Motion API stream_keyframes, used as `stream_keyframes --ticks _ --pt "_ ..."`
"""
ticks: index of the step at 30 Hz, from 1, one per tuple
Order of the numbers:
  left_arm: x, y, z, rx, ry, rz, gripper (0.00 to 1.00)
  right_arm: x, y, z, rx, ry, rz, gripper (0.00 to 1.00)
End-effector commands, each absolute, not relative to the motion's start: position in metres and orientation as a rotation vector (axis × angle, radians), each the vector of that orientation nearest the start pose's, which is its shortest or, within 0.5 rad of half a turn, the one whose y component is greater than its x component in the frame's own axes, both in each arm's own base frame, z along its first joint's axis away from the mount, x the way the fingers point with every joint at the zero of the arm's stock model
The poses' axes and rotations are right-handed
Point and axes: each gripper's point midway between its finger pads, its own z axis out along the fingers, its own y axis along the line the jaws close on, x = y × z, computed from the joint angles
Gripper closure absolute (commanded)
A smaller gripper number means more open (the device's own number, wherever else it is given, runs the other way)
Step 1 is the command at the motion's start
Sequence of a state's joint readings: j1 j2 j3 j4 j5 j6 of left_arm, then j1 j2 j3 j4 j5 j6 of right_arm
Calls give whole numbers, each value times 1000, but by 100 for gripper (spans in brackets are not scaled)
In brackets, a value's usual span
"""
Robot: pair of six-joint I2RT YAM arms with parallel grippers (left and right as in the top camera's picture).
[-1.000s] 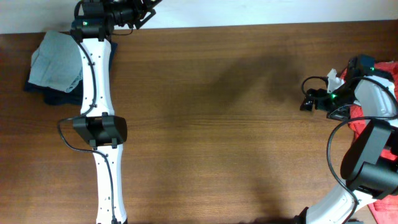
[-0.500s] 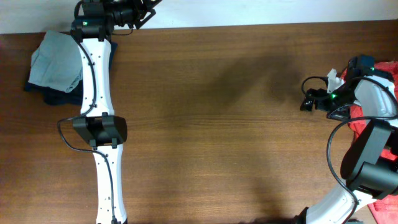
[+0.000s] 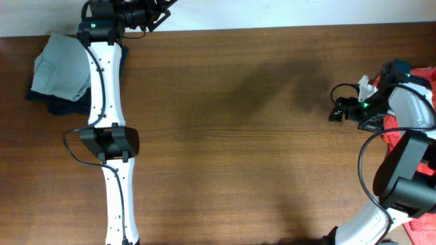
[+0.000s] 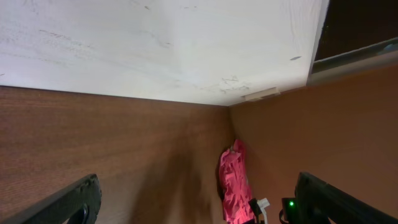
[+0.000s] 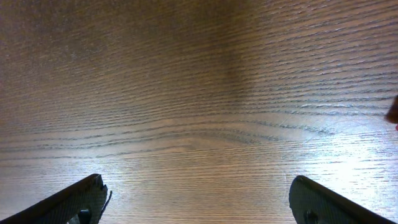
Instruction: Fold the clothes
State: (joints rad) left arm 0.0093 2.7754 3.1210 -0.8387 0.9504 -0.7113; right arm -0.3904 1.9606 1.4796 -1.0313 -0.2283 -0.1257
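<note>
**Both Grippers Open, No Clothes Held**

The brown table (image 3: 259, 136) is seen from above. A pale grey-teal T-shirt (image 3: 61, 68) lies in a bunched pile at about 10 o'clock on the table. A dark blue garment (image 3: 51, 103) lies under it and peeks out along the pile's 6 o'clock edge.

The left arm (image 3: 105, 88) reaches from 7 o'clock up to 11 o'clock. It passes over the 3 o'clock side of the T-shirt and hides that edge. The left gripper (image 3: 158, 12) is at the far edge of the table, at about 11 o'clock, by a white surface (image 4: 155, 43). It is well apart from the pile. In the left wrist view its two dark fingers (image 4: 71, 202) sit far apart in the bottom corners. Nothing is between them. Past them, across the table, a red shirt (image 4: 235, 190) shows in the far corner.

From above, the red shirt is at 3 o'clock, at the table's edge. The right arm (image 3: 409, 170) covers much of it. The right gripper (image 3: 335, 109) is just beside the shirt, on its 9 o'clock side, over bare wood. In the right wrist view its fingers (image 5: 78, 199) are spread wide too, with only wood grain between them. A tiny bit of red shows at the 3 o'clock edge of that view. The red shirt is not folded; it looks crumpled.
</note>
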Motion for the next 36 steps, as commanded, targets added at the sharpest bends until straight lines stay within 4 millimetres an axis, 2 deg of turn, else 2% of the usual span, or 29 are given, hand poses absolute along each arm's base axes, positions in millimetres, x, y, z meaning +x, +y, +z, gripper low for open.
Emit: stream_keyframes --ticks 1,32,36 --pt "624 -134 289 -93 2090 -1389 1 364 -110 61 405 2977 295 1" --pt "624 -135 289 -92 2090 -1390 1 364 -110 59 407 2982 297 1" --pt "624 -134 289 -93 2090 -1389 1 363 -110 52 413 2999 306 1"
